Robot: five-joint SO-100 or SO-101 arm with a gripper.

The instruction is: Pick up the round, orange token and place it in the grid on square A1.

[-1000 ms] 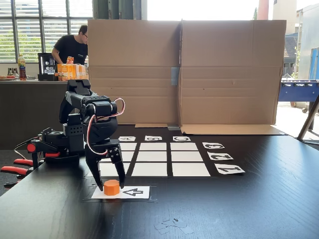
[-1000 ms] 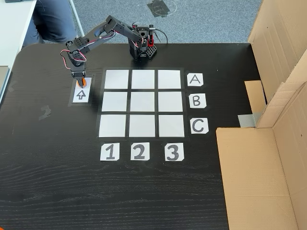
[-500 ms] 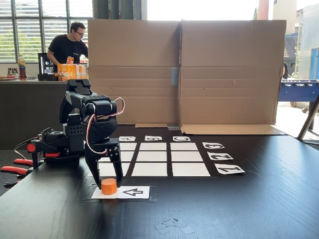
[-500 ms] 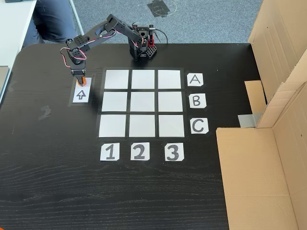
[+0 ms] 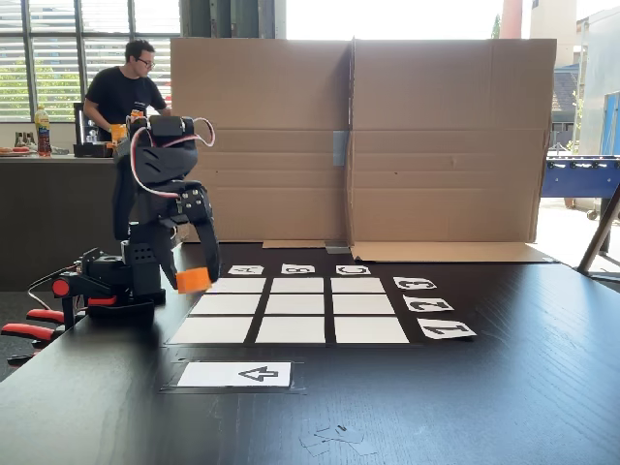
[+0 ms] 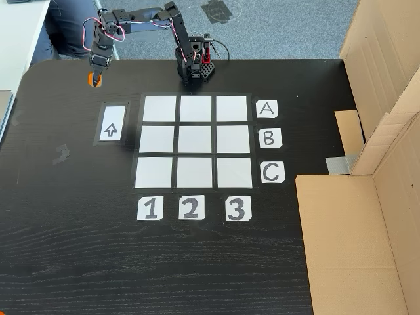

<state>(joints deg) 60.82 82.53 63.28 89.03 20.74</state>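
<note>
A black robot arm stands at the back edge of a dark wooden desk (image 6: 79, 249). Its end effector (image 5: 194, 279) is raised well above the surface and pinches the token (image 5: 193, 280), a short bright orange puck, between its two fingers. In the fixed view from above, the token (image 6: 90, 80) hangs in the air to the left of the grid (image 6: 194, 142), beyond the white card with a black arrow (image 6: 111, 130), which now lies bare.

The grid is three by three white squares with black gaps. Cards marked A, B, C run down its right side in that view, and 1, 2, 3 run below it. Square A1 (image 6: 159, 109) is the corner cell nearest the arm's base, in line with the "A" card (image 6: 266, 109) and the "1" card (image 6: 149, 208).

To do this step well, the arm should probably keep the token high while swinging toward that corner, then lower straight down over the square's middle and release only once the puck sits flat, clear of the black gaps.
</note>
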